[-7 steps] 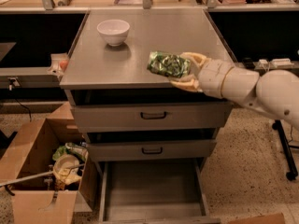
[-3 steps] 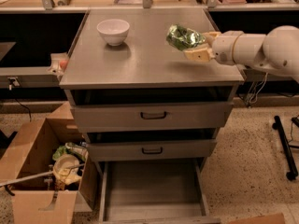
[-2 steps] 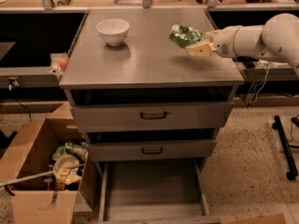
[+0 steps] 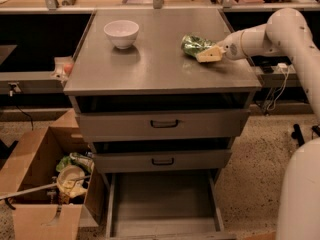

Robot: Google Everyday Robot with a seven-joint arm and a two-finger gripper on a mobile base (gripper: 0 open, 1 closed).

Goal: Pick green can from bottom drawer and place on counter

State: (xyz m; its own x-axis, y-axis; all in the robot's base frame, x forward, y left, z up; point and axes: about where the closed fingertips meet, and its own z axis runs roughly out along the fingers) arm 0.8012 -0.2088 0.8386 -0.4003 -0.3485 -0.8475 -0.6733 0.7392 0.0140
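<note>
— Gripper point(image 4: 206, 54); where do you have it?
— Over the right side of the counter point(image 4: 150, 69) as I see it, arm reaching in from the right; its fingers are clamped on the green can point(image 4: 194, 44); the can lies tilted, low at the surface; I cannot tell whether it touches.
— And the drawer?
— I see the bottom drawer point(image 4: 162, 206) pulled out below two drawer fronts point(image 4: 125, 126); a white bowl point(image 4: 121, 33) stands back left on the counter, well apart from the can; a cardboard box point(image 4: 32, 156) sits on the floor, left.

No readable text; jaws grip the green can point(image 4: 194, 45) on the counter point(image 4: 150, 69).
</note>
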